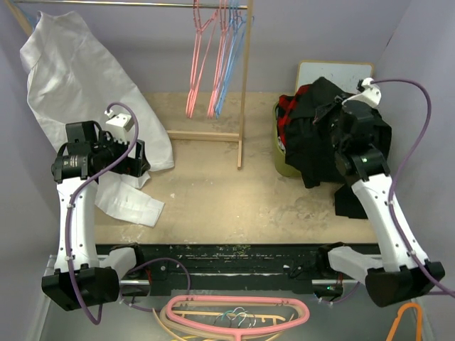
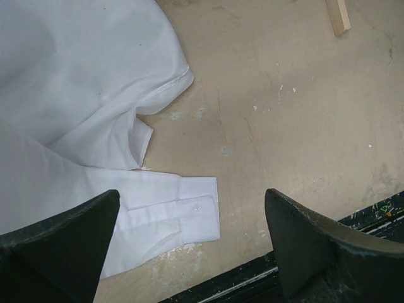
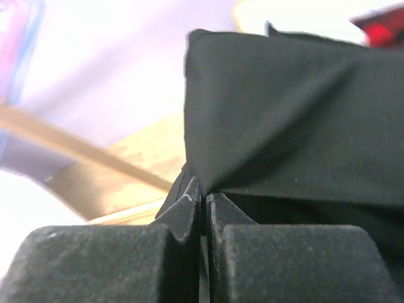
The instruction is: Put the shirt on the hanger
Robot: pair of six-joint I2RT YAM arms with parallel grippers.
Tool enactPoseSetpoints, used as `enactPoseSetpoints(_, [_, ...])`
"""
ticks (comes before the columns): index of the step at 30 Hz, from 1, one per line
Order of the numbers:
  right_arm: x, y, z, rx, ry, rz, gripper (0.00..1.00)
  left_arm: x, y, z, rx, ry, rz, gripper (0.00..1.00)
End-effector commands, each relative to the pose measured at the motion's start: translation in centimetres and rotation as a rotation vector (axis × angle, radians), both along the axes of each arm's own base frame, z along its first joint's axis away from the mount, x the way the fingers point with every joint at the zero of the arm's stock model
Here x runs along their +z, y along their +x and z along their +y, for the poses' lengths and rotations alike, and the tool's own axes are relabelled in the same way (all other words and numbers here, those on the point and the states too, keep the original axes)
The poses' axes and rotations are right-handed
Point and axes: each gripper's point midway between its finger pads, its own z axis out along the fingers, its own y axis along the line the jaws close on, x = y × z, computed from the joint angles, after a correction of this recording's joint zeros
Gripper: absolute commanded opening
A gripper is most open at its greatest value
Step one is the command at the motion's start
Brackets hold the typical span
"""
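The black shirt (image 1: 320, 142) lies heaped over a basket at the right of the table. My right gripper (image 1: 333, 117) reaches into the heap from the right. In the right wrist view this gripper (image 3: 203, 201) is shut, pinching a fold of the shirt (image 3: 290, 113) between its fingertips. The light blue hanger (image 1: 228, 71) hangs on the rack at the back, next to pink ones. My left gripper (image 1: 144, 160) is far to the left, open, and its fingers (image 2: 69, 233) stand wide above a white sleeve cuff (image 2: 196, 211), holding nothing.
A big white cloth (image 1: 78, 78) drapes from the back left corner down onto the table. A wooden rack post (image 1: 245, 85) stands mid-table. The green basket (image 1: 281, 153) holds a red plaid garment (image 1: 286, 106). Pink hangers (image 1: 242, 312) and an orange one (image 1: 405, 323) lie below the near edge.
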Motion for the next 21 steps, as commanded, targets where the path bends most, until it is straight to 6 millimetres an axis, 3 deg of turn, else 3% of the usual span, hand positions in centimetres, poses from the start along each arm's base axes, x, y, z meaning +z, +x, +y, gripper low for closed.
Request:
enactPoseSetpoints(1, [10.8, -2.2, 5.8, 0.388, -0.026, -0.386, 0.00, 1.8, 1.1, -0.1, -0.023, 0.010, -0.071, 0.99])
enactPoseSetpoints(6, [14.8, -5.4, 8.1, 0.565, -0.084, -0.552, 0.00, 1.8, 1.0, -0.3, -0.028, 0.004, -0.065, 0.99])
enactPoseSetpoints(10, [17.6, -10.6, 11.6, 0.831, -0.139, -0.783, 0.00, 1.8, 0.8, -0.4, -0.030, 0.002, -0.063, 0.99])
enactPoseSetpoints(12, [18.4, -12.6, 12.3, 0.904, -0.136, -0.866, 0.00, 1.8, 0.7, -0.3, -0.028, 0.003, -0.063, 0.99])
enactPoseSetpoints(16, [17.6, -13.3, 14.0, 1.033, -0.129, -0.852, 0.00, 1.8, 0.7, -0.3, -0.025, 0.004, -0.065, 0.99])
enactPoseSetpoints(21, [14.0, -17.2, 19.9, 1.490, -0.055, -0.775, 0.00, 1.9, 0.7, -0.3, -0.027, 0.003, -0.065, 0.99])
